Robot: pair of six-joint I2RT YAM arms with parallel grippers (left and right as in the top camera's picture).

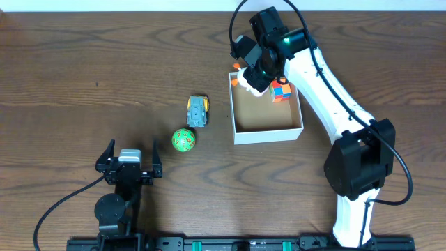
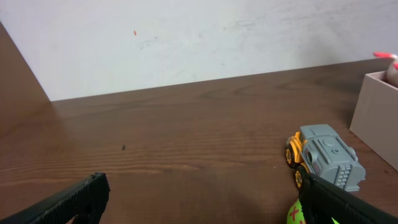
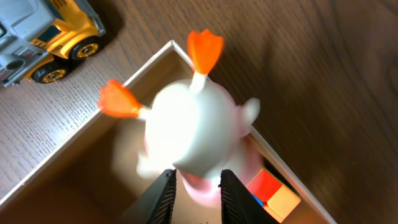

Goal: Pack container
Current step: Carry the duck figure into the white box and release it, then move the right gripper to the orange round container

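Observation:
The container (image 1: 268, 134) is a square white box with a tan inside, right of the table's centre; in the right wrist view its rim (image 3: 62, 146) runs diagonally. A colour cube (image 1: 281, 90) (image 3: 273, 193) lies in its far corner. My right gripper (image 1: 256, 78) (image 3: 196, 180) hangs over the other far corner, left of the cube. Its jaws stand slightly apart, open around the pink base of a white duck toy (image 3: 193, 124) with orange feet. The toy is blurred, so whether the jaws touch it is unclear. My left gripper (image 1: 132, 150) (image 2: 202, 190) rests wide open near the front left, holding nothing.
A grey and yellow toy truck (image 1: 198, 111) (image 2: 326, 155) (image 3: 43, 37) stands just left of the box. A green ball with red marks (image 1: 184, 139) (image 2: 295, 214) lies in front of the truck, beside my left gripper's right finger.

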